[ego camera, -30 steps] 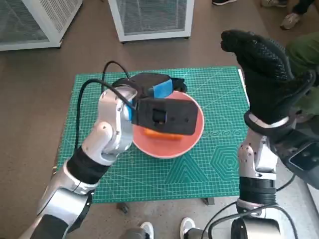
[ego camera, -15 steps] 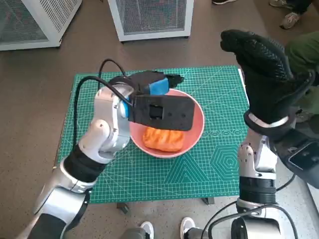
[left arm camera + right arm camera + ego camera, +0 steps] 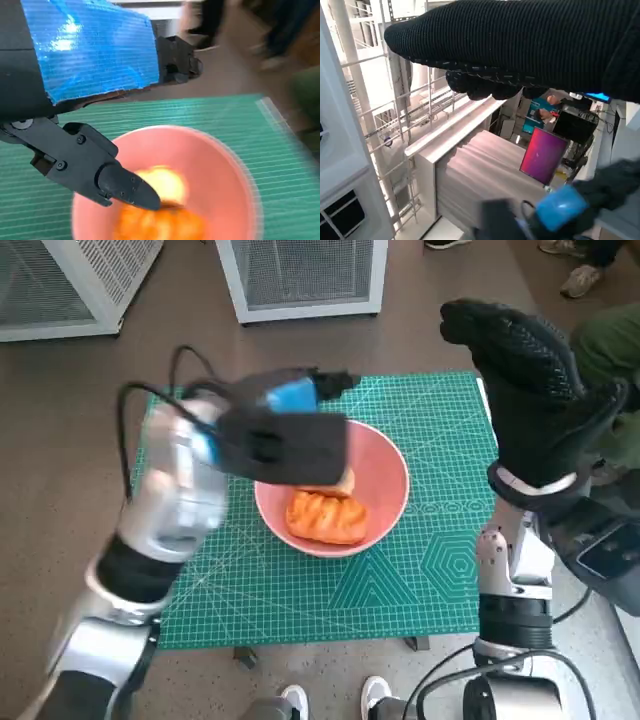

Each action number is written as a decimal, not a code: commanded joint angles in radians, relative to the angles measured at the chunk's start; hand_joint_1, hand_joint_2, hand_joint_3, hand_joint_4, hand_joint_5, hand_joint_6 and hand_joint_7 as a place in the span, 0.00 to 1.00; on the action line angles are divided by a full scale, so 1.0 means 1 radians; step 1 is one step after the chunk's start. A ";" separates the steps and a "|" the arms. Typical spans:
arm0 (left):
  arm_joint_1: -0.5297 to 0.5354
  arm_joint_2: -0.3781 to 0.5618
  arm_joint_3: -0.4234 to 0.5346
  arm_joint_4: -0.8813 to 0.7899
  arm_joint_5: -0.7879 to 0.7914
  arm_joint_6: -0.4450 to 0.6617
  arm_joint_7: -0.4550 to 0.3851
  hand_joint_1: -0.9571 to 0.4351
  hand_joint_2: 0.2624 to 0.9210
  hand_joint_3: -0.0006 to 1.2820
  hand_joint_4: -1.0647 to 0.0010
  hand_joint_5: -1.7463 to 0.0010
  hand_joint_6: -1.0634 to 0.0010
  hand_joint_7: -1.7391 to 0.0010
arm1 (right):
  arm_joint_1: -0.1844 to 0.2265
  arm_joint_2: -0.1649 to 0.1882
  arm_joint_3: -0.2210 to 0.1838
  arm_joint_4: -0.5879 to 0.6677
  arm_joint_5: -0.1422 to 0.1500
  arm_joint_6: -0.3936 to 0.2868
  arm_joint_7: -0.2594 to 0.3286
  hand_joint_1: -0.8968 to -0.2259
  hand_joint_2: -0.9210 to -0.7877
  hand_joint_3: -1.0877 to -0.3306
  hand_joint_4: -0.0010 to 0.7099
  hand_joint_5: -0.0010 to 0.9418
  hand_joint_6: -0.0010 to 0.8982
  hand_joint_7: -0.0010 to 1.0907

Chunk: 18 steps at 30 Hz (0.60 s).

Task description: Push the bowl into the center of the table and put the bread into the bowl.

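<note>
The pink bowl stands near the middle of the green cutting mat. The orange-brown bread lies inside it. My left hand hovers blurred over the bowl's far left rim and holds nothing. In the left wrist view its black fingers reach out above the bowl and the bread, apart from both. My gloved right hand is raised high over the table's right edge and holds nothing. In the right wrist view the glove spans the top.
Two white mesh cabinets stand on the floor beyond the table. People's shoes and a green sleeve show at the upper right. The table's front edge lies close to my body.
My left arm has swung left and lifted away from the bowl, uncovering the bread that now lies in it. The right hand has stayed raised.
</note>
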 commanded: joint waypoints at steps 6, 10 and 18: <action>0.129 -0.147 0.390 0.003 -0.441 -0.236 0.233 0.32 0.78 0.02 1.00 1.00 0.95 0.96 | -0.031 -0.004 0.001 0.037 -0.009 0.014 -0.006 0.36 0.00 0.52 0.40 0.00 0.24 0.37; 0.154 -0.162 0.442 0.025 -0.512 -0.383 0.298 0.28 0.84 0.03 1.00 1.00 0.96 0.97 | -0.045 -0.005 0.002 0.044 -0.011 0.017 -0.007 0.35 0.00 0.52 0.40 0.00 0.25 0.37; 0.195 -0.148 0.470 0.031 -0.597 -0.516 0.346 0.19 0.92 0.03 1.00 1.00 0.97 0.97 | -0.070 -0.004 0.002 0.061 -0.017 0.017 -0.009 0.35 0.00 0.52 0.40 0.00 0.25 0.37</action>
